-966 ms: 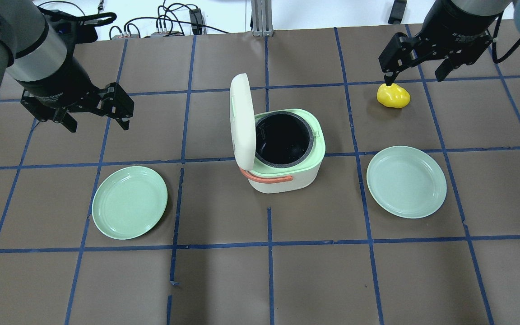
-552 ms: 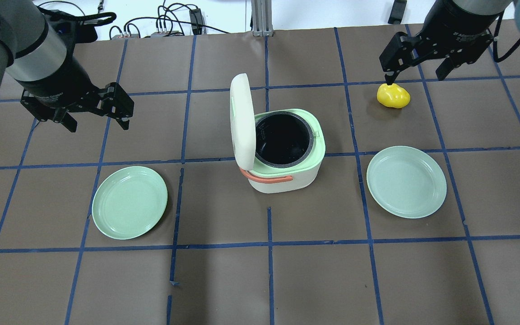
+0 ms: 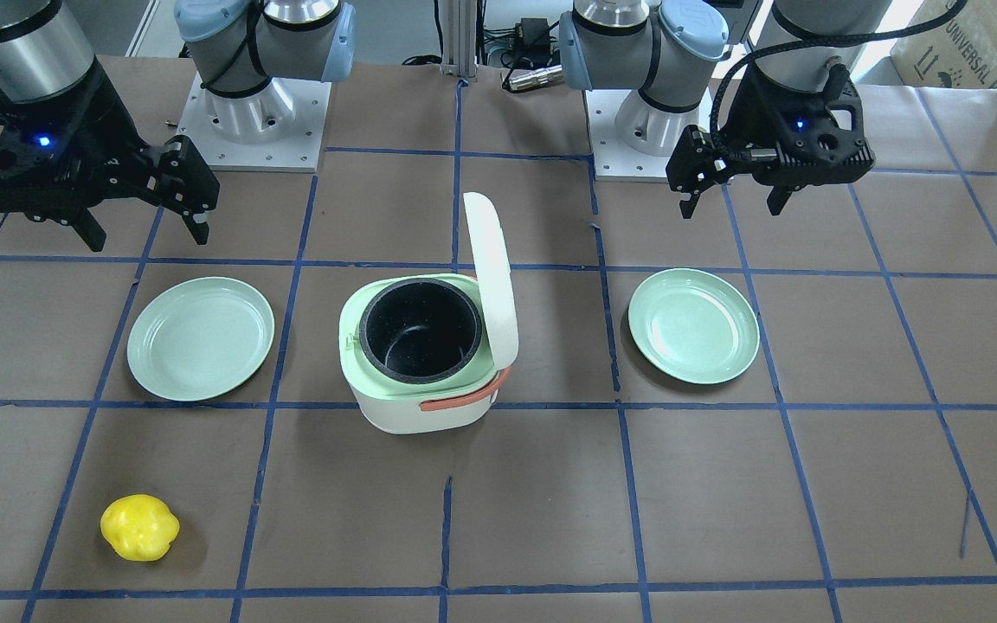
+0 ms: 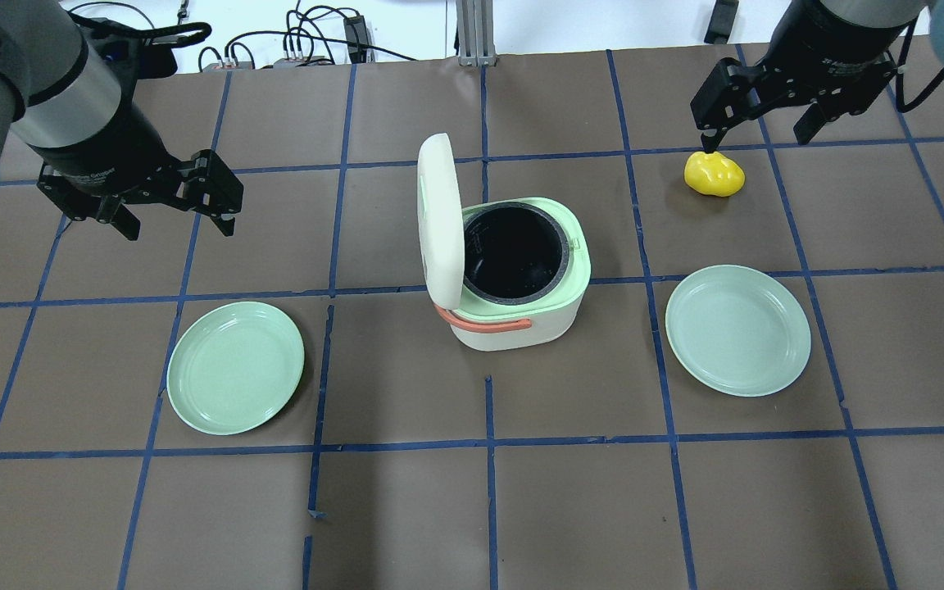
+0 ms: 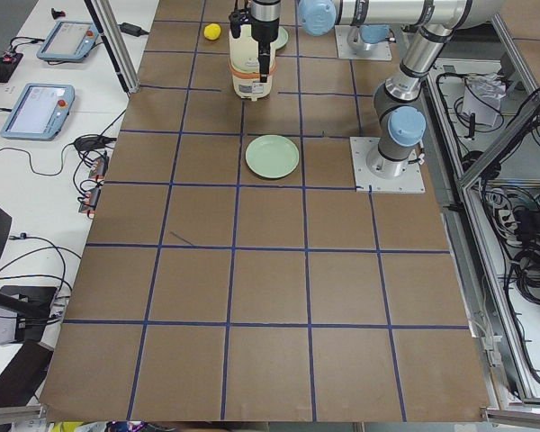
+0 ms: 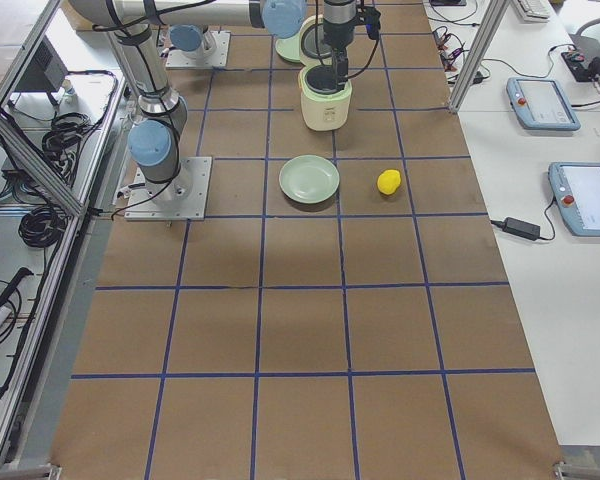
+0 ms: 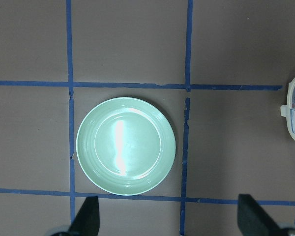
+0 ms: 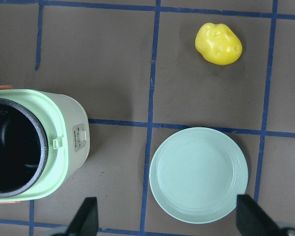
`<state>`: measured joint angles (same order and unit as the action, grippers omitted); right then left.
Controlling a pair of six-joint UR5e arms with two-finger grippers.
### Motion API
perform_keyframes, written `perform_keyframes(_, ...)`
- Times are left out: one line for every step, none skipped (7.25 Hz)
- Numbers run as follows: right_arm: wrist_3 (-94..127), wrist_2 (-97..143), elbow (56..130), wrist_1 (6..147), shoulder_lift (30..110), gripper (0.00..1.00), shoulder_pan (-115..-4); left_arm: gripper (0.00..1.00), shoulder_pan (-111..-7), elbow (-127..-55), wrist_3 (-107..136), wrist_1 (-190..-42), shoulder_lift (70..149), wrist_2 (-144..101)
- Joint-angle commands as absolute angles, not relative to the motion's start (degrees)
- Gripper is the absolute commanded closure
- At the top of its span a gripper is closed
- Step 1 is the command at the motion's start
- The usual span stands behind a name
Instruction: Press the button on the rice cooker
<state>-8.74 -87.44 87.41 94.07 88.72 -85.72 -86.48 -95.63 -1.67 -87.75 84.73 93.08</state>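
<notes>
The white and pale green rice cooker (image 4: 521,328) stands mid-table with its lid (image 4: 437,221) raised upright and its black pot empty. A small latch tab (image 8: 58,143) and a label panel sit on its front rim in the right wrist view. My left gripper (image 4: 173,209) is open and empty, hovering high to the cooker's left, above a green plate (image 7: 126,146). My right gripper (image 4: 759,135) is open and empty, hovering high to the cooker's right. In the front-facing view the left gripper (image 3: 728,203) and the right gripper (image 3: 148,234) are both well apart from the cooker (image 3: 412,407).
Two green plates flank the cooker, the left one (image 4: 234,367) and the right one (image 4: 737,329). A yellow lumpy object (image 4: 714,174) lies on the far right of the table, beyond the right plate. Brown mat with a blue tape grid covers the table.
The right gripper has drifted very slightly toward the far edge. The left gripper, the cooker and the plates have not visibly moved.
</notes>
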Motion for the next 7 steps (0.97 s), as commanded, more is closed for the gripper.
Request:
perform_keyframes(-8.9,-87.5,85.5,95.3,86.1,0.01,-85.8,0.00,-86.5,-95.6,-1.7,-87.7,84.7,93.1)
perform_keyframes(-8.7,-87.5,85.5,95.1,86.0,0.01,-85.8,0.00,-86.5,-95.6,-1.7,-87.7,84.7,93.1)
perform_keyframes(-8.5,-87.4,85.5,95.2,86.2,0.01,-85.9,0.00,-86.5,-95.6,-1.7,-87.7,84.7,93.1)
perform_keyframes(-8.5,-87.4,85.4,95.2,86.2,0.01,-86.0,0.00,-86.5,-95.6,-1.7,-87.8,84.7,93.1)
perform_keyframes(-8.5,-87.4,85.8,95.2,86.3,0.01,-86.0,0.00,-86.5,-95.6,-1.7,-87.7,84.7,93.1)
perform_keyframes(-8.6,-87.4,86.0,95.2,86.3,0.01,-86.0,0.00,-86.5,-95.6,-1.7,-87.7,84.7,93.1)
perform_keyframes(-8.6,-87.4,86.0,95.2,86.3,0.01,-86.0,0.00,-86.5,-95.7,-1.7,-87.7,84.7,93.1)
